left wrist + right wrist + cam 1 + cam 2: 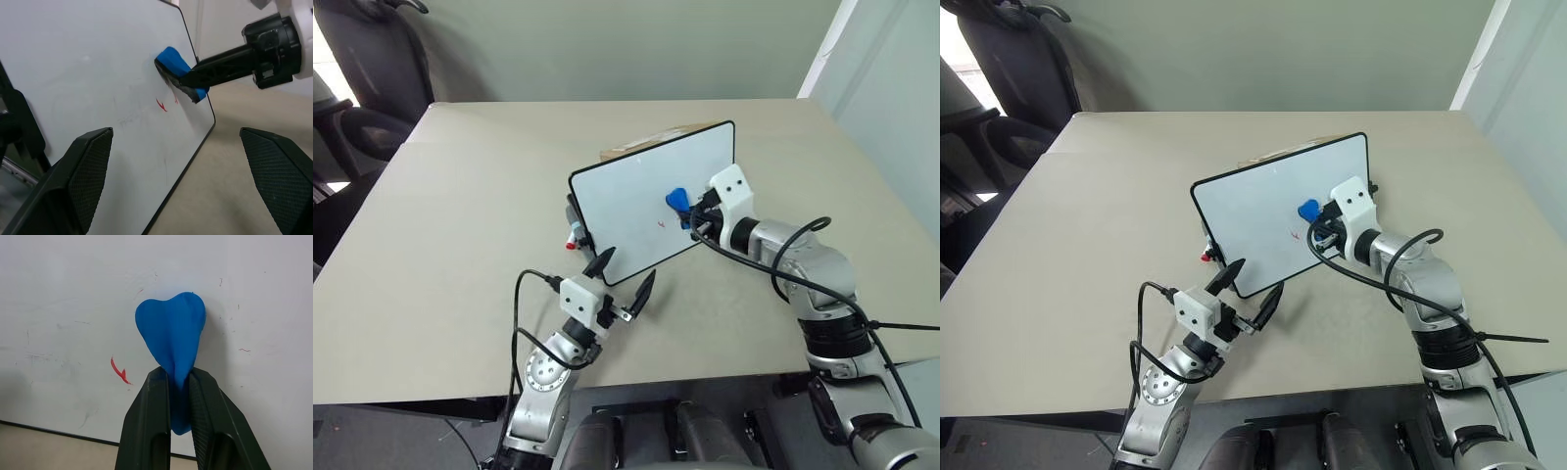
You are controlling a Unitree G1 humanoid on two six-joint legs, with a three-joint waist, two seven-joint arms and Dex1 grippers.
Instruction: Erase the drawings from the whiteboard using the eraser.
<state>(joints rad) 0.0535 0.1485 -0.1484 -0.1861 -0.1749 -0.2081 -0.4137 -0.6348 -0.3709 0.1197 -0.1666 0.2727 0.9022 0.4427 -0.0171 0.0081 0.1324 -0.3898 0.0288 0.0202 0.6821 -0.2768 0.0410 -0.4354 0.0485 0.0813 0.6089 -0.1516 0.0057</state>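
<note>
Blue eraser [172, 340] x1 pinched in right claw [179, 382], on whiteboard [626, 201] x1, red drawings [119, 371] x1 trace, left claw [625, 279] spread.

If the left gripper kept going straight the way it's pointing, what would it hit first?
Most likely the whiteboard: the open left gripper faces its white face, near the bottom edge. Depth is hard to judge.

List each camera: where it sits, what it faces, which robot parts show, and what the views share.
Head stereo pair: looks forward and down at the whiteboard on the table; both arms show.
Left wrist: looks along the open left gripper at the board.
Right wrist: looks along the right gripper, shut on the eraser.
Shared: eraser, board and remaining red drawings.
</note>
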